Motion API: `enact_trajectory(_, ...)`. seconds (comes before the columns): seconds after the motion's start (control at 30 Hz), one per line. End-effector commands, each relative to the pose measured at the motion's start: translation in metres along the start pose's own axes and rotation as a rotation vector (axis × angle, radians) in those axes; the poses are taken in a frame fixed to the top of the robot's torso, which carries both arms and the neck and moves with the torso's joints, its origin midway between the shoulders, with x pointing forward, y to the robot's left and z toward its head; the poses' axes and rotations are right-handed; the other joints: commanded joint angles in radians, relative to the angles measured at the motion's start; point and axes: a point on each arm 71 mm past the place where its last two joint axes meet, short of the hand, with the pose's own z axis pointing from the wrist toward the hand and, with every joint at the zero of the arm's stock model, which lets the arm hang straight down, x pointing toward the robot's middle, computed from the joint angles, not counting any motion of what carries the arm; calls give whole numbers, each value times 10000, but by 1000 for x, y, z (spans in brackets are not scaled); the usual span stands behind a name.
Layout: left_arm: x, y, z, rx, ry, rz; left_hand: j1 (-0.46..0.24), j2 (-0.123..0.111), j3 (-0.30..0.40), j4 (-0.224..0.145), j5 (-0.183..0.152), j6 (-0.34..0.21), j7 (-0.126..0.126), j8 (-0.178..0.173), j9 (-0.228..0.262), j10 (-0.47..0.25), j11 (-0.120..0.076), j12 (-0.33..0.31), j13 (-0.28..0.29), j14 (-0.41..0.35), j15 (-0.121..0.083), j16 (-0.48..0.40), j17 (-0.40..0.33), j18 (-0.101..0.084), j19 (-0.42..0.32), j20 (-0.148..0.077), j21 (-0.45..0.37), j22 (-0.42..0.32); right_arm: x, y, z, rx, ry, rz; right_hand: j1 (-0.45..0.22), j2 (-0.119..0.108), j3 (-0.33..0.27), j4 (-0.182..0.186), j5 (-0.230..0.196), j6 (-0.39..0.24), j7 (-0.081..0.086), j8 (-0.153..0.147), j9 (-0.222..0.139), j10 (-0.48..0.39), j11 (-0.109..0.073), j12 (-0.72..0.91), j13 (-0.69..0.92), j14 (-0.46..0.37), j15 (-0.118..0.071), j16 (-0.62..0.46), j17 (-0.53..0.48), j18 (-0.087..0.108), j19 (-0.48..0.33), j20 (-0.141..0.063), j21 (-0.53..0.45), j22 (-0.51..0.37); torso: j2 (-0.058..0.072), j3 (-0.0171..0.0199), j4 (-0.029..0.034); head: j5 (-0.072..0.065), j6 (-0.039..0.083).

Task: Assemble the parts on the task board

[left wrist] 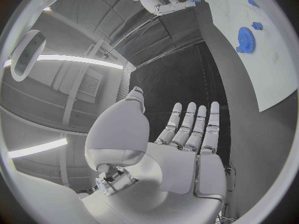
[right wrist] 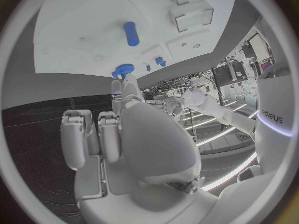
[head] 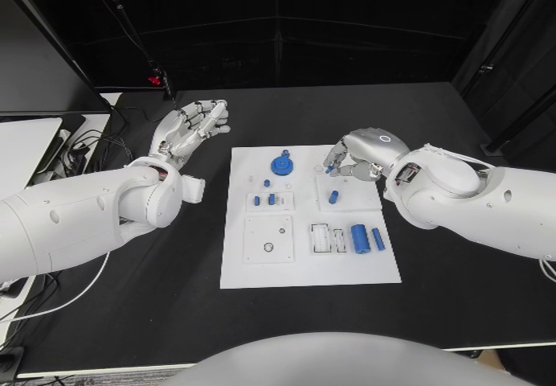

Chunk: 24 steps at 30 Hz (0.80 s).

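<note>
Left hand (head: 191, 125) hovers flat and empty beside the task board (head: 311, 273), while the right hand (head: 361, 154), fingers curled and holding a small blue part, hangs over its far edge near the blue gear (head: 283, 166), which it might knock.

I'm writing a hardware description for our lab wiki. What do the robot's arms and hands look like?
Both arms are bulky, smooth, glossy white shells with rounded joint housings. Each ends in a mostly white robot hand, left and right, with segmented fingers and exposed mechanical parts at the wrist. The right hand's back is a smooth silver dome bearing a small ring marking. A thin white cable trails beneath the left arm.
</note>
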Motion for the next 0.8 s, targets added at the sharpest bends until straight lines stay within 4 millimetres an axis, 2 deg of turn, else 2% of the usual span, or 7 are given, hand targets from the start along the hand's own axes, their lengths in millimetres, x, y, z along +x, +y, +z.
enact_trajectory(0.03, 1, -6, 1, 683, 58, -72, 6, 76, 45, -23, 42, -53, 1404, 36, -12, -61, 3, 33, -9, -84, 11, 59, -6, -163, 67, 20, 41, -15, -2, 12, 4, -552, -238, 323, 80, -32, 65, 18, 42, 45, 60, -10, 3, 59, 21, -74, -10, 1077, 28, 24, 2627, -75, 1040, 24, 33, 2635, 5, -2, 5, 60, -9)
enact_trajectory(0.17, 0, -5, 1, 682, 38, -55, 7, 77, 45, -23, 43, -54, 1405, 39, -12, -62, 3, 37, -10, -84, 11, 61, -10, -162, 68, 20, 41, -15, 1, 25, 9, -852, -82, 539, 108, -32, 97, 10, 43, 45, 97, -35, -6, 75, 52, -136, -11, 1077, 53, 24, 2627, -75, 1040, 45, 33, 2635, 13, -3, 3, 144, -30)
enact_trajectory(0.3, 0, -5, 1, 683, 35, -53, 10, 82, 44, -25, 46, -60, 1405, 52, -14, -65, 4, 52, -13, -86, 11, 71, -20, -162, 72, 21, 43, -17, 2, 35, 11, -1101, 32, 727, 142, -39, 132, 1, 45, 39, 132, -65, -16, 88, 75, -203, -10, 1077, 76, 24, 2627, -75, 1040, 66, 33, 2635, 21, 3, 14, 167, -38)
enact_trajectory(0.4, 0, -5, 1, 681, 27, -47, 10, 82, 44, -25, 46, -60, 1405, 52, -14, -65, 4, 52, -13, -86, 11, 71, -20, -162, 72, 21, 43, -17, 4, 43, 13, -1291, 174, 837, 153, -42, 146, -1, 47, 34, 143, -77, -20, 91, 84, -228, -11, 1077, 84, 24, 2627, -75, 1040, 74, 33, 2635, 19, 0, -2, 220, -58)
enact_trajectory(0.57, 0, -5, 1, 680, 13, -34, 10, 82, 44, -25, 46, -60, 1405, 52, -14, -65, 4, 52, -13, -86, 11, 71, -20, -162, 72, 21, 43, -17, 7, 56, 15, -1538, 456, 928, 158, -39, 163, 2, 49, 30, 152, -93, -25, 91, 97, -264, -11, 1077, 95, 24, 2627, -75, 1040, 86, 33, 2635, 13, -14, -1, 279, -126)
enact_trajectory(0.8, 0, -5, 1, 678, 14, -30, 10, 82, 44, -25, 46, -60, 1405, 52, -14, -65, 4, 52, -13, -86, 11, 71, -20, -162, 72, 21, 43, -17, 16, 73, 15, -1847, 1067, 1035, 160, -28, 190, 8, 50, 21, 162, -118, -33, 84, 111, -319, -12, 1077, 108, 24, 2627, -75, 1040, 101, 33, 2635, 5, -5, -20, 442, -228)
